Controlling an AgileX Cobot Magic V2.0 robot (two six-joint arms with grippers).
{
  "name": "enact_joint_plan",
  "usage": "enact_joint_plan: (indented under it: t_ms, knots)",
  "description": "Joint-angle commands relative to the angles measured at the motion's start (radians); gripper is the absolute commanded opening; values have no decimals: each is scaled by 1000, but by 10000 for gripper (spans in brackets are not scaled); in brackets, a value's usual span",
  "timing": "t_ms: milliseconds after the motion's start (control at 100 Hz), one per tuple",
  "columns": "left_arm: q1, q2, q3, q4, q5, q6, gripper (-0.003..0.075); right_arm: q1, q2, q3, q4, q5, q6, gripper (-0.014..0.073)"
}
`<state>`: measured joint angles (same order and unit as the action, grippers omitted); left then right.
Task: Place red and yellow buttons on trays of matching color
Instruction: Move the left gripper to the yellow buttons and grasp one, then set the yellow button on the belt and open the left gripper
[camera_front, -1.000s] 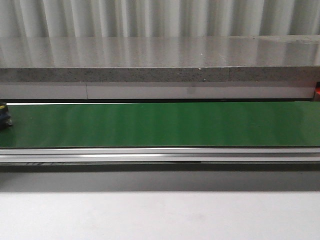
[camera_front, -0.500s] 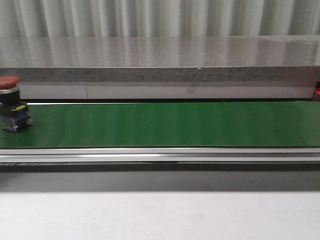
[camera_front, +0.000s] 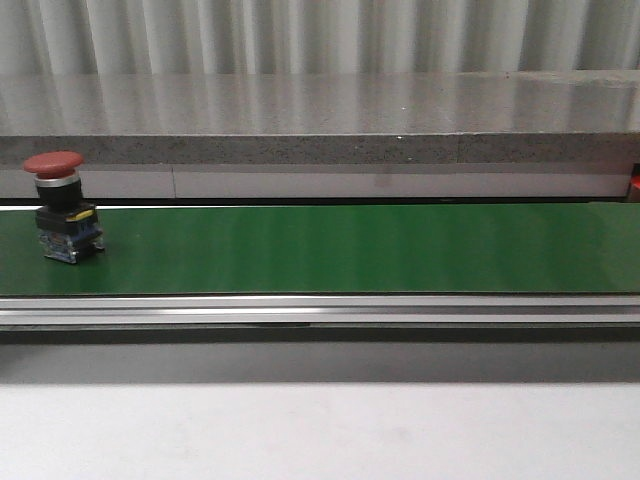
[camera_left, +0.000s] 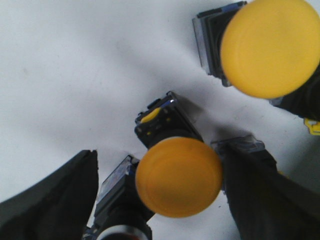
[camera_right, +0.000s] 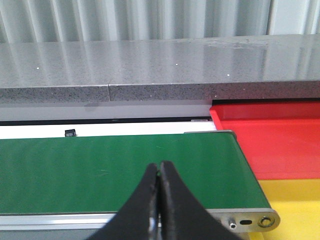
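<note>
A red button (camera_front: 62, 215) stands upright on the green belt (camera_front: 340, 250) near its left end. The left gripper (camera_left: 160, 195) is open around 1 yellow button (camera_left: 178, 184) on a white surface (camera_left: 65, 75). The right gripper (camera_right: 159, 200) is closed and holds nothing, above the belt, near the red tray (camera_right: 272, 140) and the yellow tray (camera_right: 295, 202).

A speckled grey stone ledge (camera_front: 320, 120) runs beneath pale corrugated wall panels (camera_front: 320, 35).
</note>
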<state>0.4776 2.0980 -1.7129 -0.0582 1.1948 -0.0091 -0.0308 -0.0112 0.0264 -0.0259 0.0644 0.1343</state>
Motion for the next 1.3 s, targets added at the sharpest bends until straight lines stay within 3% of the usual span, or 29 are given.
enact_joint_plan:
  t_ms: [0,290,430,850,1290]
  knots:
    - [-15,-44,-31,-18,-22,-3,490,-7,-13,2,-10,-73,-1,-66]
    - [-15,-42,-31,-19,-34,1,265,-7,-13,2,-10,-73,-1,-66]
    - [-15,-46,-31,-19,-30,25,207,-7,-13,2,-10,-73,-1,-66]
    - [-15,-230,-25,-13,4,45,206,-7,-13,2,-10,-73,-1,-66]
    - [-52,-472,182,-104,-32,84,206,-7,-13,2,-10,-73,-1,-66]
